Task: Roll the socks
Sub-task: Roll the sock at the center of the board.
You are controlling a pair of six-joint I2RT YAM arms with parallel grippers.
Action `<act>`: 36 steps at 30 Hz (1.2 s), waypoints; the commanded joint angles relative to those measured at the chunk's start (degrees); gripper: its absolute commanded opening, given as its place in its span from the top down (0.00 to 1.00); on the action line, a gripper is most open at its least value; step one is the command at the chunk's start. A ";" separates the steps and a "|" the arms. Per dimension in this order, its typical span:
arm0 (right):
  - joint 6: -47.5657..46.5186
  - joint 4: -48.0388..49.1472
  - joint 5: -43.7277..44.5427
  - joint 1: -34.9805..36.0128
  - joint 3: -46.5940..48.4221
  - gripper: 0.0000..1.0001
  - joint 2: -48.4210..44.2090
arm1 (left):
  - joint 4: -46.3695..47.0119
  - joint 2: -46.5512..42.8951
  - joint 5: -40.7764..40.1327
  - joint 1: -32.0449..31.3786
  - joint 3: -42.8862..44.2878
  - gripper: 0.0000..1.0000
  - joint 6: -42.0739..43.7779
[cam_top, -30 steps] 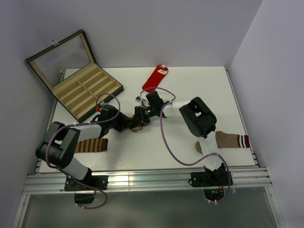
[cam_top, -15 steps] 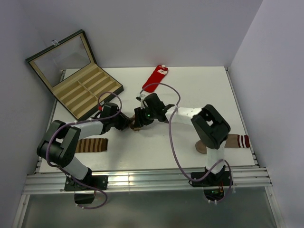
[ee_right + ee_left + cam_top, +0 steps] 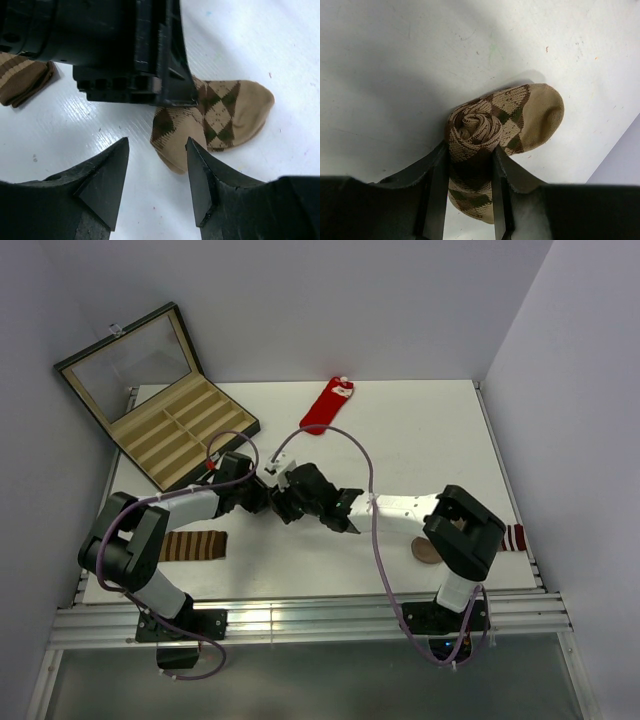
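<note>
The argyle sock (image 3: 475,132) is partly rolled into a coil, with its tan toe (image 3: 542,115) lying flat on the table. My left gripper (image 3: 467,170) is shut on the rolled part, one finger on each side. My right gripper (image 3: 157,150) is open and empty, its tips just short of the sock's loose end (image 3: 172,140), facing the left gripper's body (image 3: 125,50). In the top view the two grippers meet at the table's middle (image 3: 275,500) and mostly hide the sock. The red sock (image 3: 328,405) with a white cuff lies flat at the back.
An open compartment box (image 3: 160,420) stands at the back left. A brown-and-cream striped sock (image 3: 192,545) lies near the left arm, also in the right wrist view (image 3: 20,75). A tan-brown sock (image 3: 428,550) with a red-and-white striped cuff lies under the right arm at the front right.
The right arm has swung toward the front, and its gripper has shifted a little nearer the front beside the sock. The left gripper has closed on the argyle sock in place.
</note>
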 commanded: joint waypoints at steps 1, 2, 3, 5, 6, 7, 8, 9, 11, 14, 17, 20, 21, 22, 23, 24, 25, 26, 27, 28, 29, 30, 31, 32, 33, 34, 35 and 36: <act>-5.02 4.15 3.10 1.15 0.62 0.43 2.74 | -8.65 2.62 -4.22 -0.18 -0.89 0.72 2.95; -5.31 4.15 3.10 1.59 0.71 0.42 3.36 | -8.74 2.54 -4.13 -0.19 -0.80 0.72 2.95; -5.57 3.89 3.01 1.77 0.88 0.42 4.67 | -8.83 2.54 -4.21 -0.19 -0.80 0.72 2.95; -6.19 3.36 3.18 2.03 0.97 0.42 5.99 | -9.00 2.54 -4.22 -0.19 -0.71 0.71 3.13; -6.45 3.01 3.27 2.12 1.15 0.42 7.39 | -9.00 2.54 -4.13 -0.19 -0.62 0.72 3.13; -6.89 2.40 3.45 2.21 1.67 0.41 8.02 | -8.92 2.54 -4.04 -0.19 -0.54 0.71 3.13; -7.15 1.43 4.23 2.21 1.94 0.41 9.24 | -8.92 2.71 -4.04 -0.19 -0.54 0.71 3.13; -7.33 0.90 4.59 2.30 2.29 0.41 9.86 | -8.92 2.71 -3.95 -0.19 -0.45 0.71 3.21; -7.68 -0.50 5.64 2.30 2.55 0.41 11.35 | -9.00 2.80 -3.86 -0.19 -0.36 0.71 3.22; -7.95 -1.91 6.79 2.30 3.08 0.41 12.76 | -8.83 2.63 -3.69 -0.27 -0.36 0.71 3.39; -8.21 -5.15 6.79 2.30 4.40 0.40 15.39 | -8.57 2.62 -3.25 -0.27 -0.36 0.71 3.57; -8.47 -7.36 7.14 2.30 5.89 0.40 17.59 | -8.30 2.71 -3.25 -0.27 -0.18 0.71 3.74; -8.56 -7.71 7.58 2.30 6.42 0.40 18.04 | -8.30 2.71 -3.25 -0.27 -0.10 0.71 3.92; -8.56 -8.33 8.45 2.30 6.68 0.42 18.65 | -8.30 2.71 -3.16 -0.27 -0.01 0.71 4.01; -8.56 -8.77 8.81 2.30 7.03 0.43 19.61 | -8.21 2.54 -3.25 -0.27 -0.10 0.70 4.01; -8.47 -8.77 9.07 2.21 7.12 0.44 20.06 | -8.13 2.45 -3.25 -0.27 -0.10 0.70 4.09; -8.39 -10.17 9.16 2.21 7.47 0.52 20.50 | -7.95 2.36 -3.25 -0.27 -0.01 0.69 4.27; -8.21 -11.14 8.47 1.95 7.65 0.55 21.29 | -7.60 2.27 -3.25 -0.27 -0.01 0.68 4.36; -7.86 -11.58 7.76 1.60 8.00 0.61 21.64 | -7.34 2.27 -3.25 -0.27 -0.10 0.67 4.44; -7.77 -11.93 6.97 1.34 8.00 0.73 21.91 | -7.25 2.19 -3.25 -0.27 -0.10 0.66 4.45; -7.68 -12.55 4.96 0.64 8.00 0.78 22.00 | -7.16 2.01 -2.38 -0.27 0.08 0.63 4.53; -7.42 -12.73 3.81 0.19 7.83 0.84 21.91 | -7.07 1.84 -2.20 -0.27 0.17 0.61 4.71; -7.24 -12.90 2.67 -0.33 7.74 0.99 21.65 | -7.07 1.75 -2.11 -0.27 0.25 0.59 4.80; -7.16 -13.43 0.83 -0.86 7.65 1.00 20.95 | -7.07 1.31 -2.02 -0.27 0.34 0.54 4.97; -6.81 -13.69 -2.49 -2.26 7.48 1.00 20.51 | -7.33 0.96 -2.11 -0.27 0.34 0.51 5.23; -6.63 -13.96 -5.40 -2.97 7.39 1.00 19.89 | -7.33 0.61 -2.45 -0.27 0.43 0.48 5.32; -6.37 -14.65 -7.43 -3.76 7.30 1.00 18.84 | -7.33 -0.44 -2.46 -0.27 0.26 0.42 5.41; -6.10 -15.27 -12.76 -5.33 7.65 1.00 18.48 | -7.33 -0.97 -2.46 -0.27 0.25 0.39 5.50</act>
